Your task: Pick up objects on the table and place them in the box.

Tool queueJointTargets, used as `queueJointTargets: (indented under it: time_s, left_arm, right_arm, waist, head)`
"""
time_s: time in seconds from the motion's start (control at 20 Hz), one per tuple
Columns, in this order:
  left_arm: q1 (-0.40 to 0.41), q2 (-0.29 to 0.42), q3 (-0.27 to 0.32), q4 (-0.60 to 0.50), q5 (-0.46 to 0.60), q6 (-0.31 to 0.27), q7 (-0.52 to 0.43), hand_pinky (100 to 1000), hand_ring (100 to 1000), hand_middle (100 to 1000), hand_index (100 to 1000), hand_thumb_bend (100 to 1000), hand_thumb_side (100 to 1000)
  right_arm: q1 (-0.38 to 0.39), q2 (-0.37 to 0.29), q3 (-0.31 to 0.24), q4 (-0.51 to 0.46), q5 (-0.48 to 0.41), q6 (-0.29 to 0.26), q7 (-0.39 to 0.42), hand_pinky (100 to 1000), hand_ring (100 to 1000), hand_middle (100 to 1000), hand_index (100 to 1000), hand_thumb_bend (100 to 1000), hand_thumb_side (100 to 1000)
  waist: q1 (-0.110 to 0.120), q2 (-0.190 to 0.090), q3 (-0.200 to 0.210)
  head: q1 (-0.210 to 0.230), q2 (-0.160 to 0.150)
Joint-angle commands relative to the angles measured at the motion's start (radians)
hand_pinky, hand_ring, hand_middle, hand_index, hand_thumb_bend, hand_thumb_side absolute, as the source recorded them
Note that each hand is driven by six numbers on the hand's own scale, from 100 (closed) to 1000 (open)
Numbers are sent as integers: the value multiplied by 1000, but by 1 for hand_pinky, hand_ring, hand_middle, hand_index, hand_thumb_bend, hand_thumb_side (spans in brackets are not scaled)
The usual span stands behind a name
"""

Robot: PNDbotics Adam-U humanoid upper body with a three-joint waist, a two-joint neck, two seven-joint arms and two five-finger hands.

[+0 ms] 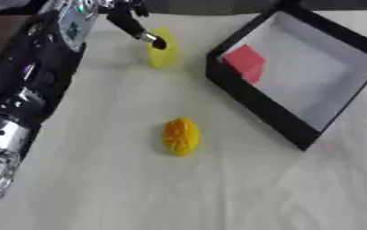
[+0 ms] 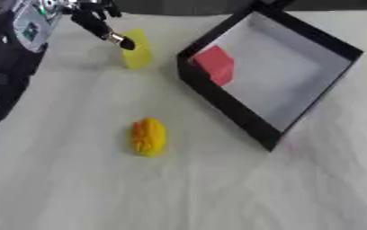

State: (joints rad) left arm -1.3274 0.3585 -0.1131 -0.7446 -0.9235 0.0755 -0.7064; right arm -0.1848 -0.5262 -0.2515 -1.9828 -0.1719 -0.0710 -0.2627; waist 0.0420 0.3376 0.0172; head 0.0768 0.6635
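Observation:
A yellow block stands upright at the far middle of the table. My left hand reaches in from the upper left, and one straight dark finger hovers above the block without curling round it. An orange-yellow oval object with a bumpy surface lies alone in the middle of the table. To the right stands the black box with a white inside, and a red block rests in its far left corner. My right hand is out of sight.
My left arm, black with silver joints, runs along the whole left side of the left eye view. The table is covered with a pale cloth.

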Motion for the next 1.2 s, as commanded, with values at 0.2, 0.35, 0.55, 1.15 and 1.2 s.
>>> queueJointTargets:
  time_s: [0.2,0.35,0.55,1.15,1.2]
  left_arm:
    - [-14,8,12,0,-16,17,19,881,889,868,891,808,566]
    - [-10,6,17,5,-29,25,30,881,889,868,895,800,567]
    - [-5,2,27,15,-21,36,41,881,887,869,898,791,569]
    - [3,-8,36,25,-2,44,79,881,882,865,893,720,601]
    - [3,-8,35,25,3,36,81,881,882,865,893,713,605]
  right_arm:
    - [-13,-9,-2,-17,9,6,3,966,880,839,890,100,576]
    - [-16,-5,-1,-17,11,8,5,966,881,839,891,100,577]
    - [-19,0,0,-17,16,10,7,967,881,840,891,100,579]
    - [-29,16,6,-17,35,21,15,970,882,841,892,100,583]
    - [-30,17,7,-17,36,22,16,970,882,841,892,100,584]
  waist:
    - [11,1,-5]
    - [11,5,-8]
    - [10,12,-11]
    - [12,30,-18]
    - [12,31,-18]
  head:
    - [3,-17]
    - [4,-19]
    - [5,-22]
    - [11,-29]
    - [11,-29]
